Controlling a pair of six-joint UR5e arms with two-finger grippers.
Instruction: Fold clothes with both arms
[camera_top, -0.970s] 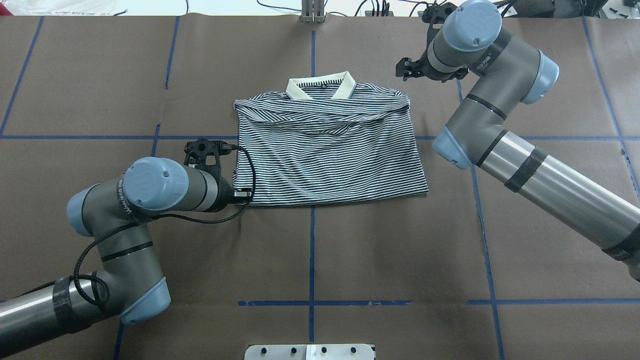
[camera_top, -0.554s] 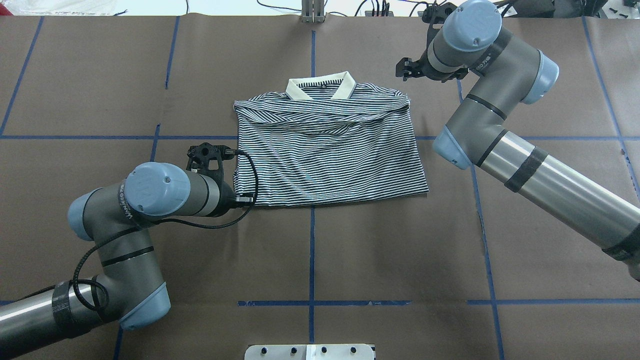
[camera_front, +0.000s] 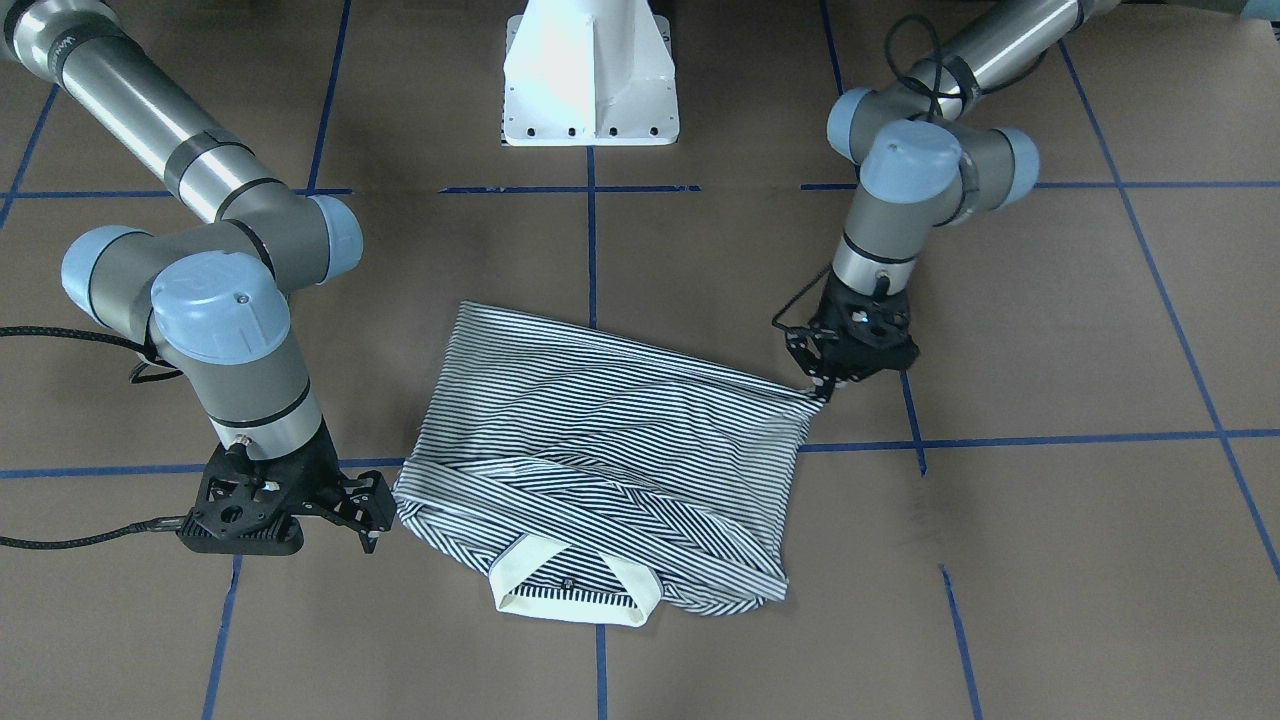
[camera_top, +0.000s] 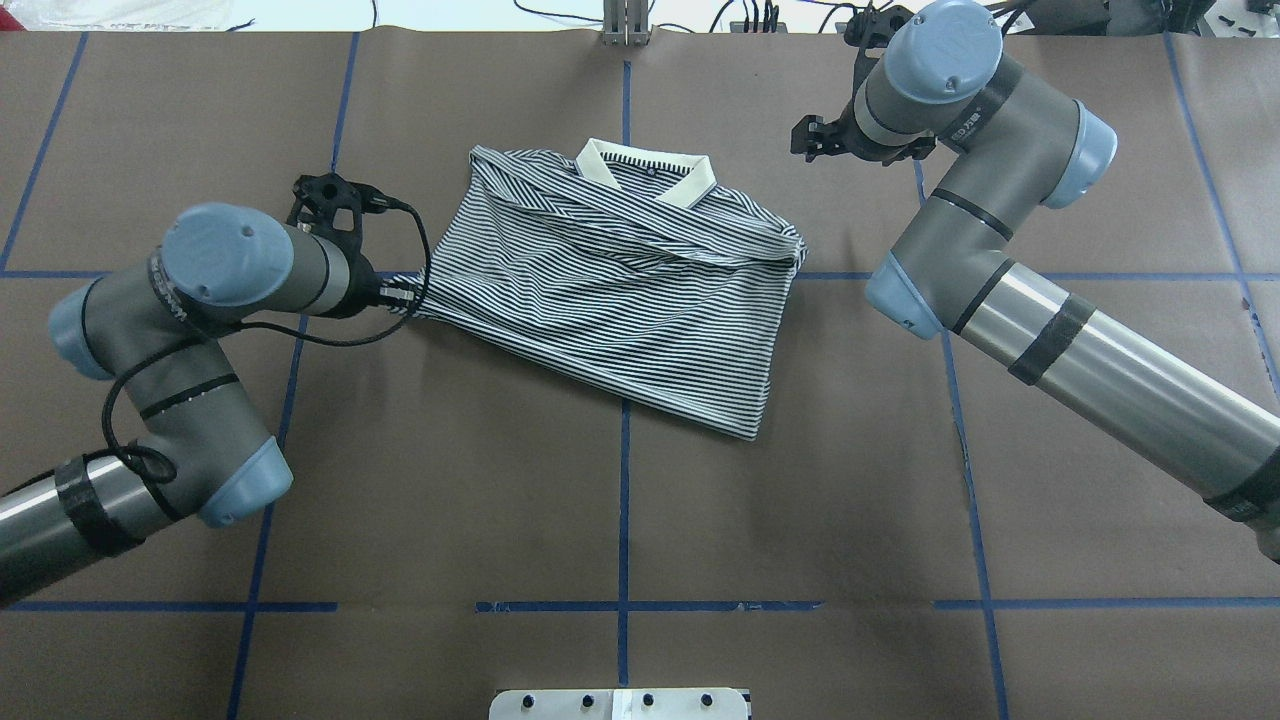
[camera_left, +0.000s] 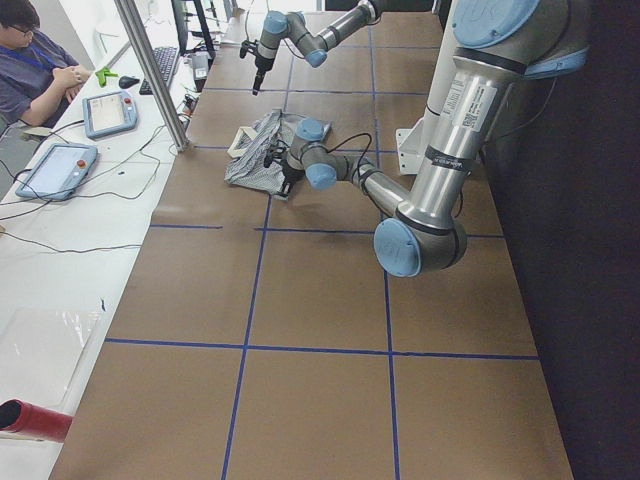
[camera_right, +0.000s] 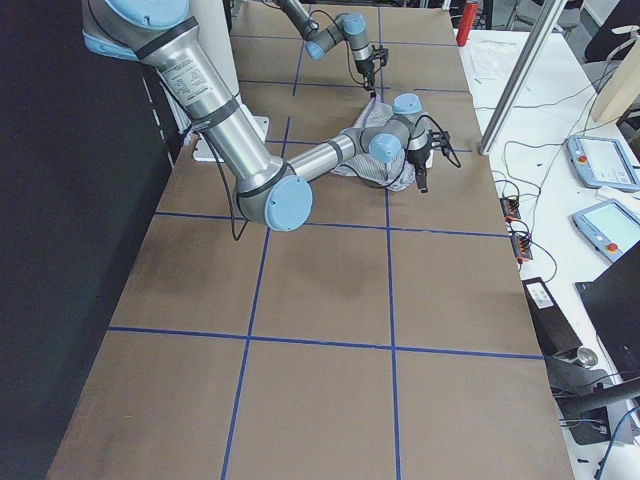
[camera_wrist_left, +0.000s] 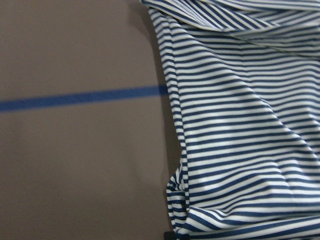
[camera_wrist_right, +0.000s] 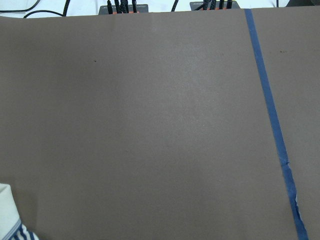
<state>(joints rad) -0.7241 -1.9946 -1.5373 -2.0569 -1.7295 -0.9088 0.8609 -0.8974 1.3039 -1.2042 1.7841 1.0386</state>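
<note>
Here, the polo shirt (camera_top: 610, 270) was found folded into a rough rectangle and laid askew near the ctr of the brown-papered table (camera_top: 800, 480). Its cream collar (camera_top: 690, 187) was turned toward the edge far from the robot, i.e. away from the white pedestal base (camera_front: 590, 75). The hem-end corner on the robot's left was seen stretched out to a point, and that point was clamped btwn the closed fingers of the left gripper (camera_front: 822, 388), w/ the left arm (camera_top: 240, 265) bent beside it. In the left wrist view only striped cloth, bare paper and a blue tape line (camera_wrist_left: 75, 97) were shown, the line being run up to the shirt's edge. The right gripper (camera_front: 372, 515) was held just beside the shirt's collar-end shoulder, apart from the cloth; its fingers were spread and nothing was gripped btwn them. The right arm (camera_top: 1000, 130) was angled in from the robot's right side. In the right wrist view mostly bare paper was shown, w/ a sliver of collar and stripes caught at the lower left corner. A seated operator (camera_left: 30, 60) was seen in the left side view, at a bench beyond the table's far edge.
</note>
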